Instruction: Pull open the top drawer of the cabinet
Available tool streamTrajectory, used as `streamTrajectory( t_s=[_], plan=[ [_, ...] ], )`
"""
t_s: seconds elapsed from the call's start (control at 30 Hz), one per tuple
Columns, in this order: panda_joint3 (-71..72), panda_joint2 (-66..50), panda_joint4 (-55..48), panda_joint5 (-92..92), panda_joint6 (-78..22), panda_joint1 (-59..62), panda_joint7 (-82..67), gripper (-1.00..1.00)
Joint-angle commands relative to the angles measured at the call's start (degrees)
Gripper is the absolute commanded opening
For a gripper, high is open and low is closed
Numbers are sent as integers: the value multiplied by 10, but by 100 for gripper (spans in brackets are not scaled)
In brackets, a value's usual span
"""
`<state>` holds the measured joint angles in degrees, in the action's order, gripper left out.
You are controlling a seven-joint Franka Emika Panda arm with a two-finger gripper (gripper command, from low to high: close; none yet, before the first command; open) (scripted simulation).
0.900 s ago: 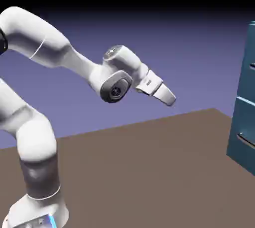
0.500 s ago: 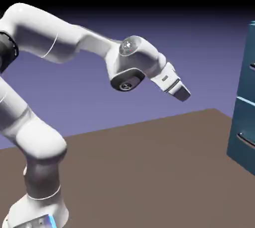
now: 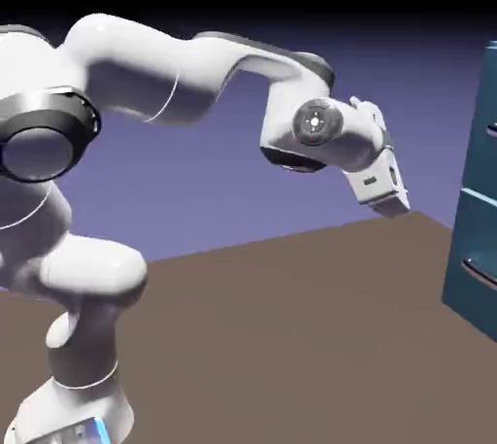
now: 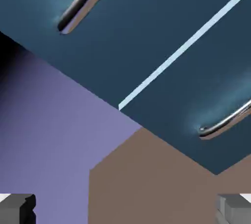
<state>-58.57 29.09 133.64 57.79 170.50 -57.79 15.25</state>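
Mostly cut off at the frame edge, the cabinet (image 3: 478, 189) stands well ahead of the wide-open, empty jaws; its drawers appear shut.

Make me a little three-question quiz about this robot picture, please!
1. True or false: the white arm's end effector is already touching the tall teal-blue cabinet.
2. In the hand view, how many thin shiny metal bar handles show on the cabinet's front? A) one B) two C) four
3. Fill in: the two grey fingertips stand far apart, so the end effector is ____.

Key: 1 false, there is a gap between them in the exterior view. 2 B, one handle and another. 3 open.
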Motion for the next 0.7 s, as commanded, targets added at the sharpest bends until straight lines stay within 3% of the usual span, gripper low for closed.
streamTrajectory(
  t_s=[0.0,0.67],
  plan=[
    [-21,-1,-10,21,-1,-20,-10,0],
    [-436,-27,-204,430,-26,-425,-203,0]
  ],
)
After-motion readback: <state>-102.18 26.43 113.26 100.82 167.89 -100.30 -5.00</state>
